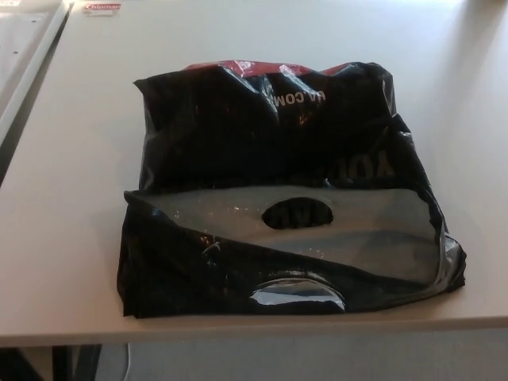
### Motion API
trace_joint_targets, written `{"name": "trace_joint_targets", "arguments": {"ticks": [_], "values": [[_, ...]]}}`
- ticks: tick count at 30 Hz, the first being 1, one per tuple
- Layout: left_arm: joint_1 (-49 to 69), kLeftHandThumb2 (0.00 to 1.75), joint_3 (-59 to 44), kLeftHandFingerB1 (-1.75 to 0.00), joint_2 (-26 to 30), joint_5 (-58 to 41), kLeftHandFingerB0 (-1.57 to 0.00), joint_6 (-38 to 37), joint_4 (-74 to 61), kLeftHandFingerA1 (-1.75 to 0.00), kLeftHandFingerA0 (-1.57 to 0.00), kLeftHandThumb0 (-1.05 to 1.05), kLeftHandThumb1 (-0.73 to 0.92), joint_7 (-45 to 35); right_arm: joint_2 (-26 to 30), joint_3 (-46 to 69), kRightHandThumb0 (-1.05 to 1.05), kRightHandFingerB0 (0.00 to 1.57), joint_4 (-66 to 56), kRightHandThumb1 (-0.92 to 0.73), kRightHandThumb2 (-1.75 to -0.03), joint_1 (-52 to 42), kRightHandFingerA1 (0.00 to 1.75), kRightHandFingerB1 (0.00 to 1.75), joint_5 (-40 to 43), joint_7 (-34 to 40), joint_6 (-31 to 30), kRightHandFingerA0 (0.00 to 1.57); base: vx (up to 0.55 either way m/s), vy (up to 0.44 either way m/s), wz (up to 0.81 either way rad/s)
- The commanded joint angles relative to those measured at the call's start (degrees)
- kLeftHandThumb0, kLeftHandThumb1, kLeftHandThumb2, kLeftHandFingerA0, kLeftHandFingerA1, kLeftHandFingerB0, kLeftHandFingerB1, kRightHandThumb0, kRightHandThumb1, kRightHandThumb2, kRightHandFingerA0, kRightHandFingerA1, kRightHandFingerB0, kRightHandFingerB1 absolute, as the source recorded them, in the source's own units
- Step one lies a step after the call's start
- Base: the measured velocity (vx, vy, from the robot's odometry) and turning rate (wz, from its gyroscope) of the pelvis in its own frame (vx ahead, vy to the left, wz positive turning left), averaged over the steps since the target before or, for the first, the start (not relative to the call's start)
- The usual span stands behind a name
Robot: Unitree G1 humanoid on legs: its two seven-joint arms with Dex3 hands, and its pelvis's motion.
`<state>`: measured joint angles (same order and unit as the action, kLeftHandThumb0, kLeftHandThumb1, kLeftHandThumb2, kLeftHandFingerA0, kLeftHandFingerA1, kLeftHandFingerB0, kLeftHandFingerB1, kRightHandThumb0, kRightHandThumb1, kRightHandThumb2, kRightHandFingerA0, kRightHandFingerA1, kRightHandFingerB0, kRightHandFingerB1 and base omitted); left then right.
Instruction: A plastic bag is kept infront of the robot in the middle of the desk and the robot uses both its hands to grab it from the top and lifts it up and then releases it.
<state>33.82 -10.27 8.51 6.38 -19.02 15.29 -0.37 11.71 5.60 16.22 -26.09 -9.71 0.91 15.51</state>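
From my remote station, head view: neither my left hand nor my right hand shows, so I cannot say whether their fingers are apart or together, and places can only be given against where each hand would come in. On the side my left hand would enter from, a pale panel [20, 55] lies at the far corner beside the bench [63, 262], with a small red-and-white label [101, 9] just beyond it at the far edge. In the middle, directly ahead of both hands' approach, the black plastic bag [238, 135] lies slumped on the bench, its near edge close to the bench's front edge; its grey-lined top flap is folded toward me, with an oval handle cut-out [298, 213] in the flap and a second, glossy handle opening [298, 292] nearer the front. A strip of red shows along the bag's far edge. On my right hand's side the bag bulges outward at its near corner. Judged step: the reach, already begun. To do it well I would bring both hands down on the folded top either side of the cut-out, pinch both film layers evenly, and lift level so the slippery film does not slide free.
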Motion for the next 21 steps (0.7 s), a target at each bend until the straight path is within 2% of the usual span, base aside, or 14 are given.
{"name": "trace_joint_targets", "arguments": {"ticks": [1,5,6,8,9,10,11,13,14,15,17,18,20,21], "values": [[5.41,0.54,-8.21,-0.26,-1.03,3.10,-0.11,-33.31,-15.08,-0.36,-0.42,-0.24,0.48,7.62,3.44,4.61,-0.53,0.08,-15.09,-0.41,-0.66,-4.44,0.45,0.33,-6.58,7.18,26.52,0.33,0.00,0.000,0.00],[5.58,0.61,-10.09,-0.33,-1.43,4.80,-0.13,-39.06,-14.90,-0.39,-0.33,-0.36,0.40,8.09,2.96,4.74,-0.48,0.02,-16.85,-0.47,-0.54,-6.39,0.34,0.20,-11.28,10.10,27.59,0.27,0.00,0.000,0.00],[6.61,0.60,-11.36,-0.33,-1.62,6.78,-0.16,-40.58,-15.77,-0.37,-0.29,-0.34,0.40,8.66,3.07,5.15,-0.52,0.00,-16.54,-0.36,-0.73,-6.79,0.45,0.15,-13.16,11.63,29.36,0.18,0.00,0.000,0.00],[6.47,0.58,-14.74,-0.32,-2.03,12.12,-0.16,-44.36,-16.20,-0.37,-0.29,-0.32,0.38,10.85,3.12,5.92,-0.48,0.01,-15.81,-0.46,-0.54,-6.83,0.34,0.20,-15.25,13.69,32.37,0.27,0.00,0.000,0.00],[5.89,0.55,-16.95,-0.31,-2.43,13.12,-0.15,-48.38,-16.70,-0.35,-0.26,-0.27,0.37,10.24,3.40,7.10,-0.51,0.01,-14.48,-0.35,-0.71,-5.97,0.46,0.16,-16.39,14.95,37.23,0.22,0.00,0.000,0.00],[5.98,0.83,-17.68,-0.50,-2.98,12.50,-0.08,-50.55,-17.68,-0.50,-0.08,-0.15,0.30,9.22,3.62,8.19,-0.52,0.03,-13.83,-0.44,-0.54,-5.56,0.34,0.24,-16.93,15.63,40.05,0.33,0.00,0.000,0.00],[6.37,0.83,-17.86,-0.50,-3.86,11.08,-0.06,-51.75,-19.31,-0.50,-0.07,-0.15,0.30,8.06,3.89,9.29,-0.54,0.02,-13.97,-0.35,-0.72,-5.47,0.45,0.15,-16.69,15.50,41.33,0.23,0.00,0.000,0.00],[5.83,0.83,-18.96,-0.50,-5.07,10.65,-0.06,-49.73,-25.14,-0.50,-0.07,-0.17,0.29,8.02,5.33,11.10,-0.58,0.00,-16.71,-0.37,-0.73,-3.53,0.43,0.13,-16.15,14.72,39.28,0.18,0.00,0.000,0.00],[5.08,0.84,-18.98,-0.50,-4.96,9.76,-0.07,-48.26,-27.31,-0.50,-0.07,-0.17,0.31,7.92,5.91,11.80,-0.57,0.01,-18.57,-0.43,-0.56,-2.31,0.33,0.18,-15.10,13.80,37.30,0.22,0.00,0.000,0.00],[4.71,0.83,-19.04,-0.50,-4.89,9.30,-0.07,-47.66,-28.26,-0.50,-0.08,-0.16,0.30,7.83,6.26,12.31,-0.59,0.00,-19.10,-0.38,-0.75,-1.57,0.45,0.12,-14.96,13.76,36.76,0.19,0.00,0.000,0.00],[1.94,0.85,-19.99,-0.50,-4.37,8.10,-0.08,-46.85,-29.76,-0.51,-0.09,-0.18,0.33,7.80,7.48,14.02,-0.56,0.02,-18.67,-0.38,-0.72,2.20,0.43,0.16,-13.77,13.89,37.05,0.17,0.00,0.000,0.00],[0.90,0.59,-20.75,-0.32,-3.97,7.27,-0.16,-46.46,-30.63,-0.36,-0.22,-0.36,0.39,7.74,8.14,14.98,-0.52,0.00,-19.79,-0.48,-0.55,2.96,0.31,0.20,-12.80,13.23,35.71,0.23,0.00,0.000,0.00],[0.40,0.59,-21.49,-0.32,-2.37,5.94,-0.13,-44.24,-32.23,-0.35,-0.20,-0.36,0.38,7.10,8.92,15.61,-0.55,0.02,-20.17,-0.38,-0.72,4.78,0.43,0.16,-10.32,11.94,34.82,0.16,0.00,0.000,0.00],[-1.06,0.84,-21.93,-0.50,-0.92,5.25,-0.06,-40.90,-34.17,-0.50,-0.06,-0.21,0.29,6.84,10.34,15.81,-0.59,0.00,-20.22,-0.38,-0.73,7.97,0.38,0.11,-9.05,11.10,33.05,0.11,0.00,0.000,0.00]]}}
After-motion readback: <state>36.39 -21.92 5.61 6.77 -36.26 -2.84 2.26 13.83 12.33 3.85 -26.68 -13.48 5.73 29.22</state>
